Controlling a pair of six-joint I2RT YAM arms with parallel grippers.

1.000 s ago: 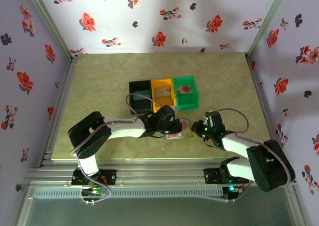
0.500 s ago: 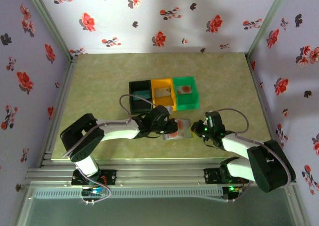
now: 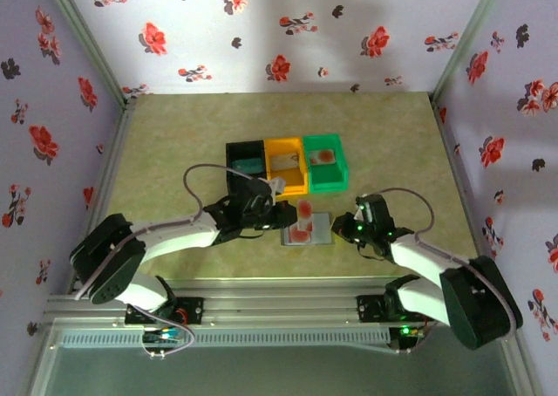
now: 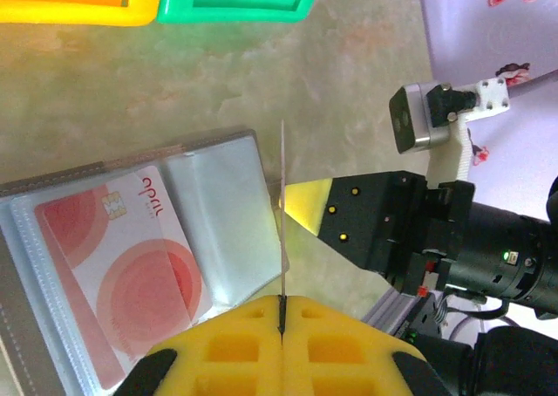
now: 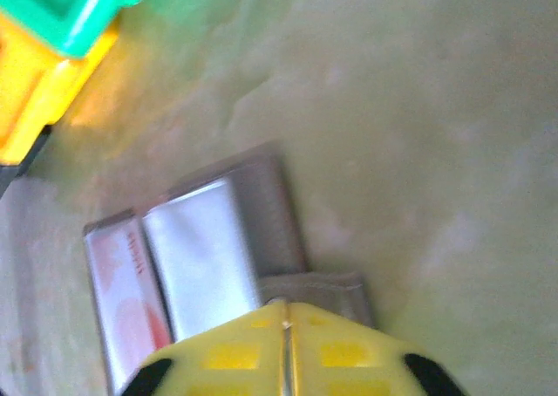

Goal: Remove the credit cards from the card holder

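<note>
L jaws clenched: my left gripper [image 4: 282, 309] pinches one credit card [image 3: 305, 210] by its near end; wrist cam sees that card edge-on, a thin upright line rising from between the yellow pads; top cam shows its face pale w/ red blots, lifted clear above the card holder [image 4: 218, 206].

R jaws: my right gripper [image 5: 281, 309] sits at the holder's right edge, tip pointing in at it; pads show just a thin seam but the wrist view is blurred; cannot tell if they are clamped or let go, nor whether they pinch the grey flap that runs under them.

Holder lies open and flat on the table [image 3: 174, 169], between the two grippers, clear pockets up; second card [image 4: 122, 274], pale w/ red circles and a chip, sits in the holder's left pocket; pocket beside it looks bare.

Beyond the holder, on its far side, a row of three touching bins: black bin [image 3: 245, 176], orange bin [image 3: 286, 180], green bin [image 3: 325, 180]; green one nearest in line w/ the holder; each has a small card lying in it: teal, grey, pale w/ red blot.
</note>
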